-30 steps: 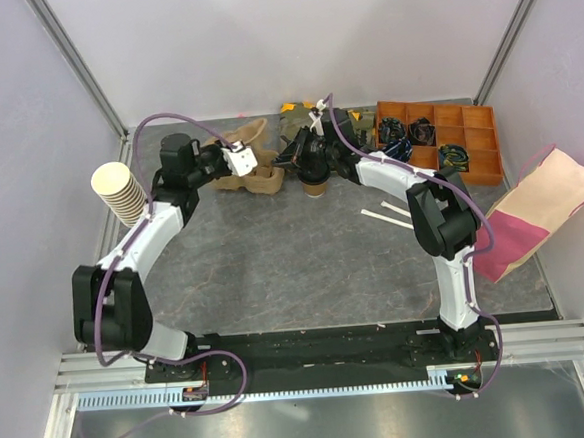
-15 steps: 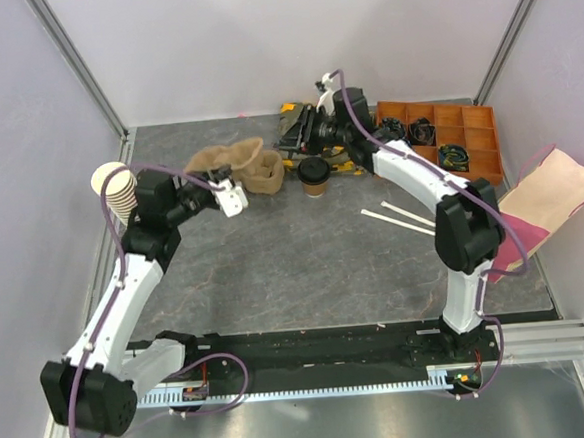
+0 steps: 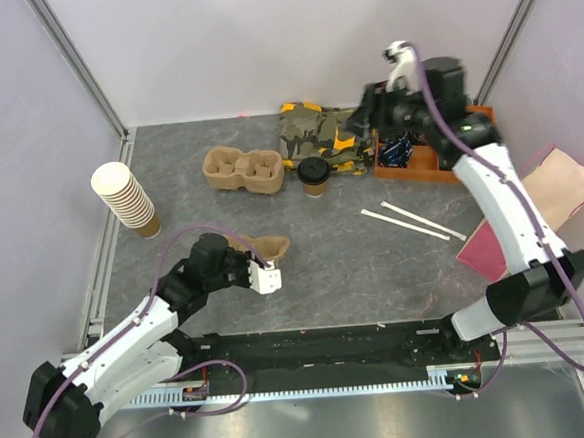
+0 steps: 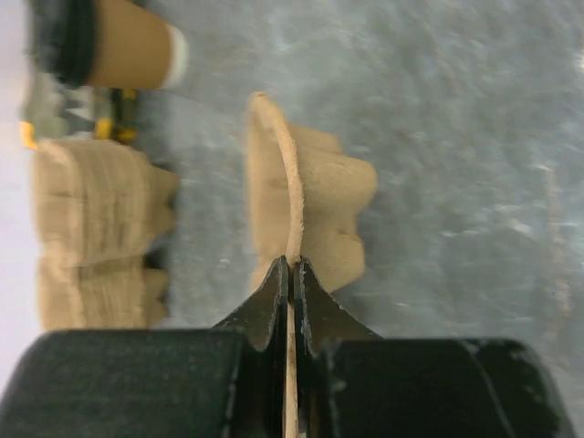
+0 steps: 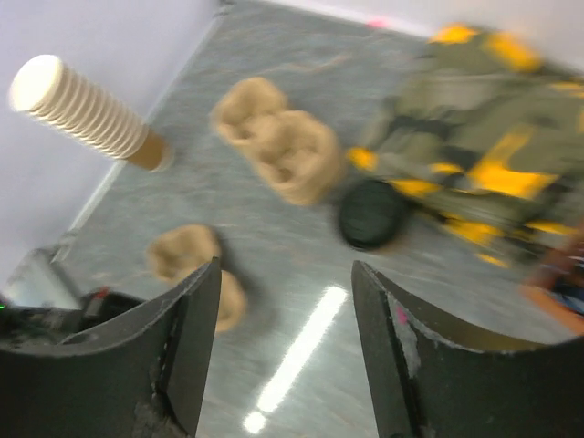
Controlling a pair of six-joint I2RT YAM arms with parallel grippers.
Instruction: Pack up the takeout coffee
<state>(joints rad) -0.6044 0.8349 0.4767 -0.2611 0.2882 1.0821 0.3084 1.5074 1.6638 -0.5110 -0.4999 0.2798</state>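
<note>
The takeout coffee, a tan paper cup with a black lid, stands upright at the back middle of the table; its side also shows in the left wrist view. My left gripper is at the near left, shut on the thin rim of a brown pulp cup carrier. A second carrier sits just left of the cup. My right gripper hangs open and empty, high above the back right, apart from the cup.
A tall stack of lidless paper cups leans at the far left. A camouflage cloth lies behind the coffee, an orange compartment tray beside it. Two white sticks lie right of centre. A paper bag rests at the right edge.
My left arm drew one carrier from the back toward the near left, leaving another behind. My right gripper opened, left the coffee and rose toward the back right.
</note>
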